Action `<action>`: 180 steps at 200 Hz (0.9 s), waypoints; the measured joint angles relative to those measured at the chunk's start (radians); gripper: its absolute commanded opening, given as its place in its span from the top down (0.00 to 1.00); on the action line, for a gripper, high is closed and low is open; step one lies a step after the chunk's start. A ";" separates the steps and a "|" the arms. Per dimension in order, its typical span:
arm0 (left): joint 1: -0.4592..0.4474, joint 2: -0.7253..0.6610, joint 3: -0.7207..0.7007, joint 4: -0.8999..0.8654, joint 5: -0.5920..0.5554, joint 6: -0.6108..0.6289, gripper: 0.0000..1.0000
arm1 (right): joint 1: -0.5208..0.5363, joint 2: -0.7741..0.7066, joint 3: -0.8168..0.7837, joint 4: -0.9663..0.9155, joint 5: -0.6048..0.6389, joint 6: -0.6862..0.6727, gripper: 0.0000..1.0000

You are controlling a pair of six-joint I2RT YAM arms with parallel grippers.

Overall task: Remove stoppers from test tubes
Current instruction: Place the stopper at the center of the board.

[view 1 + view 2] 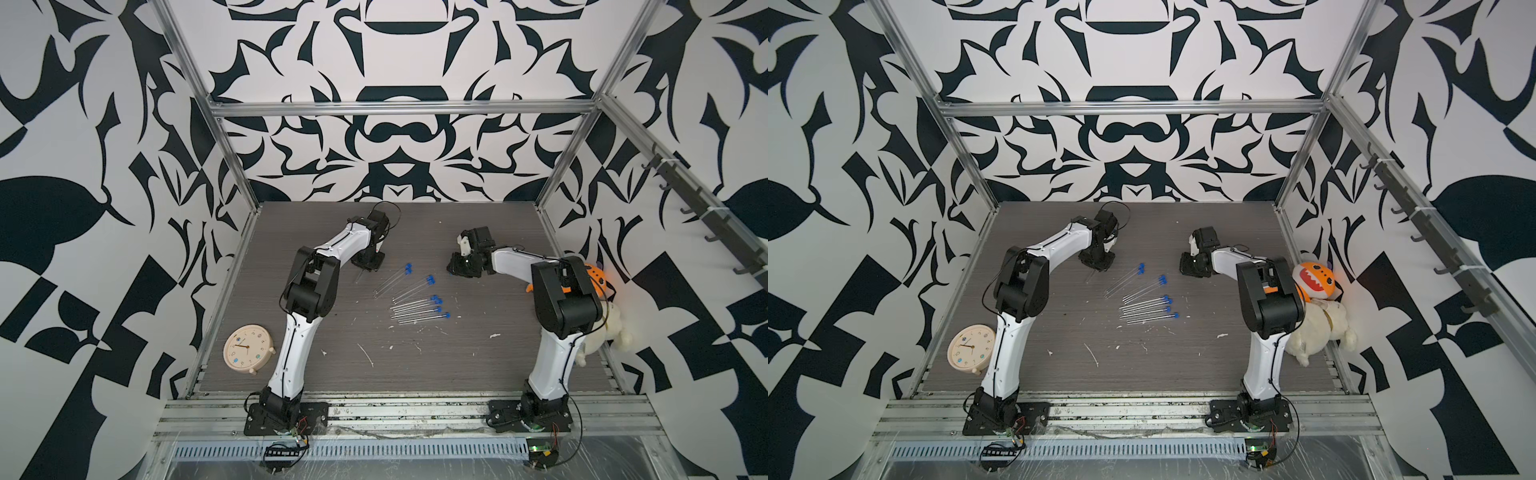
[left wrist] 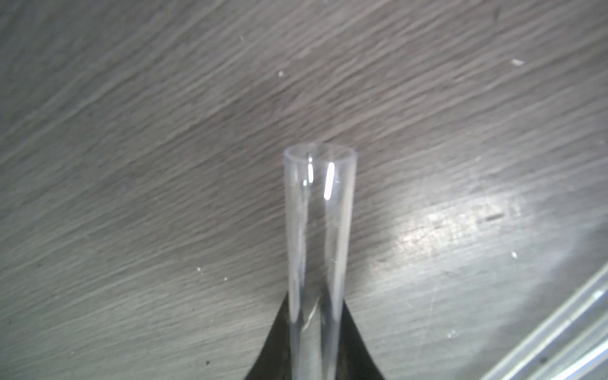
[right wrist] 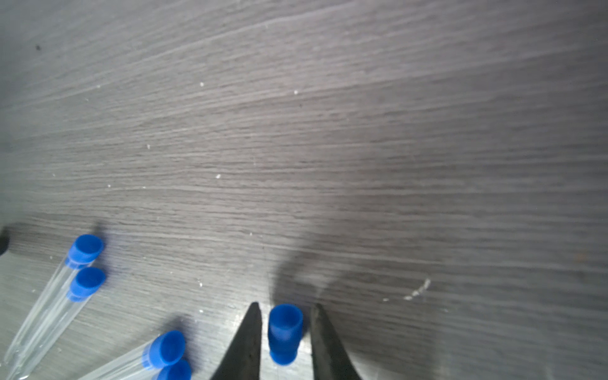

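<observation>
Left fingers (image 2: 273,345) clamp the unstoppered test tube (image 2: 320,230), right fingers (image 3: 243,345) stand apart around the loose stopper (image 3: 285,332) beside the capped tubes (image 3: 49,296); next, probably, park that tube.

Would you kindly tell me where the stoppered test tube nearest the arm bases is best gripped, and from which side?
Probably mid-length on the clear body of that test tube, straight down from above, jaws across it: it lies flat on the table, with a neighbouring tube close behind. Leave the blue stopper at its right-hand end free for pulling.
</observation>
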 measured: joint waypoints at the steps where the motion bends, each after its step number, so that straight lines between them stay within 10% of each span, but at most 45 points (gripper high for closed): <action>1: 0.000 0.000 0.000 0.000 0.000 -0.003 0.74 | 0.000 0.000 0.000 0.000 0.000 -0.001 0.67; 63: 0.008 -0.014 -0.024 0.023 0.012 -0.022 0.60 | 0.000 -0.011 -0.005 0.001 0.014 0.004 0.60; 114: 0.010 -0.047 -0.063 0.027 0.051 -0.030 0.29 | 0.005 -0.093 -0.033 -0.027 0.027 0.000 0.52; 180: -0.002 -0.241 -0.136 0.025 0.077 -0.043 0.29 | 0.040 -0.241 -0.051 -0.018 0.049 -0.026 0.48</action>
